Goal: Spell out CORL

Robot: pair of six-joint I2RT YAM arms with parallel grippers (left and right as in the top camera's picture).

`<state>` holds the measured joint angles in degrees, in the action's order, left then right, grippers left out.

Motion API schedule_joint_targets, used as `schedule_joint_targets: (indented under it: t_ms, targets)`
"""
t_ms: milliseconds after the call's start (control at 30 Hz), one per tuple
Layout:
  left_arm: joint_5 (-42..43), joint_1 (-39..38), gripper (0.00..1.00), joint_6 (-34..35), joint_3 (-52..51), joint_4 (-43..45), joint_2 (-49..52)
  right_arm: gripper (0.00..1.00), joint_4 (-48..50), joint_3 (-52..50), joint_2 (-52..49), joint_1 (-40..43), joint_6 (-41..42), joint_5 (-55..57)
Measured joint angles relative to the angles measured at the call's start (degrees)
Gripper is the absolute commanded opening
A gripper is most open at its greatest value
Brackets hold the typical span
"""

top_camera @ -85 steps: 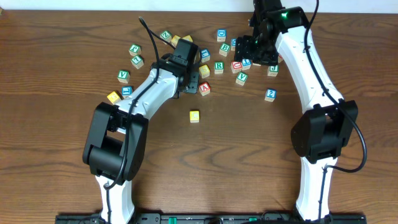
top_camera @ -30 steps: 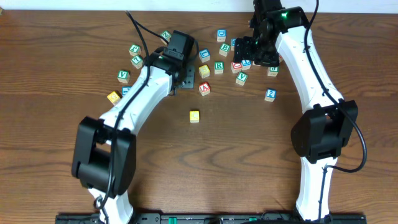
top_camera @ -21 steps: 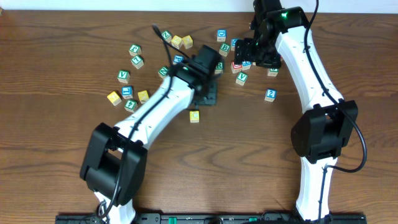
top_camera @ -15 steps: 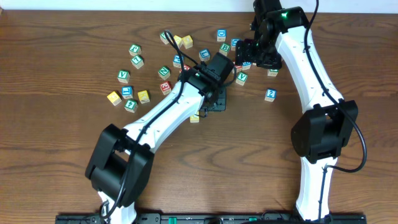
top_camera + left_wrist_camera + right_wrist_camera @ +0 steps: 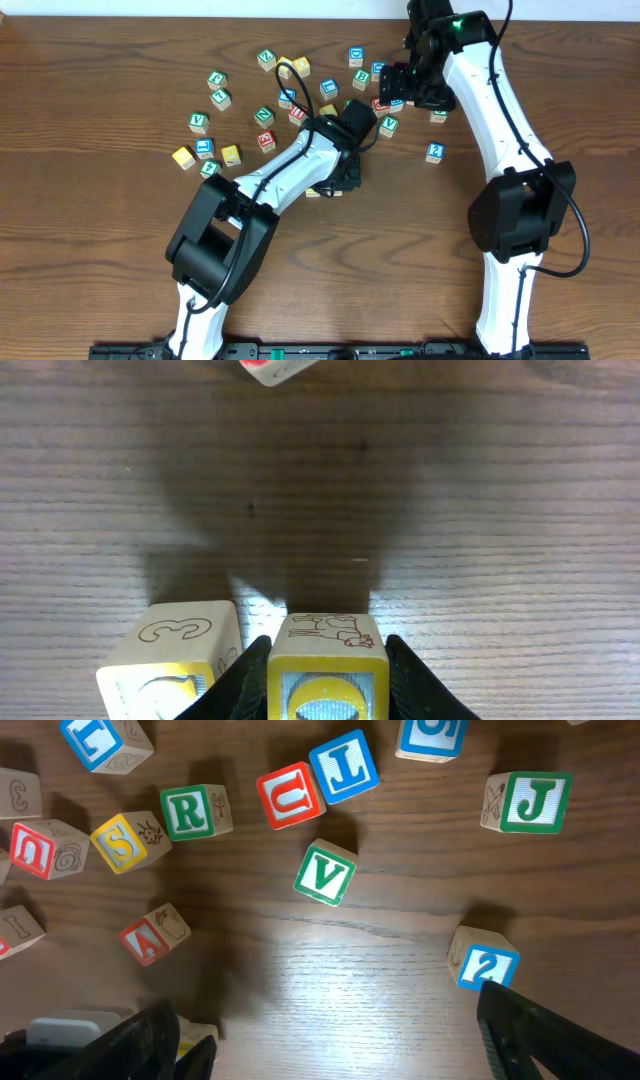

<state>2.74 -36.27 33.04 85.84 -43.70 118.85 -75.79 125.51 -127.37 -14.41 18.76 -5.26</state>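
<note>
Left wrist: left pincer (image 5: 327, 680) clamps a yellow block (image 5: 325, 635) low over the desk (image 5: 450, 510), just beside the 3 block (image 5: 180, 645). This is probably the second letter. Next it should release and fetch R (image 5: 190, 812), well beyond the 3 block. The right pincer (image 5: 340, 1035) gapes empty.

The table (image 5: 80, 250) is brightly, evenly lit overhead. A broad soft shadow is cast on it in the left wrist view; pale glare is seen in the right.
</note>
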Motion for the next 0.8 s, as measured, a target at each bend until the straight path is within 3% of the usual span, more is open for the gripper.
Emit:
schedule_joint_targets:
  t_ms: [567,800]
  targets:
    - [-0.55,0.87,0.41,-1.6,0.59,-0.09,-0.26,0.89,0.11,0.0,0.0,0.0,-0.02,0.15]
    - [-0.74,5.55,0.42,-6.4,3.37,-1.22,-15.21,0.89,0.68,0.0,0.0,0.0,-0.13,0.15]
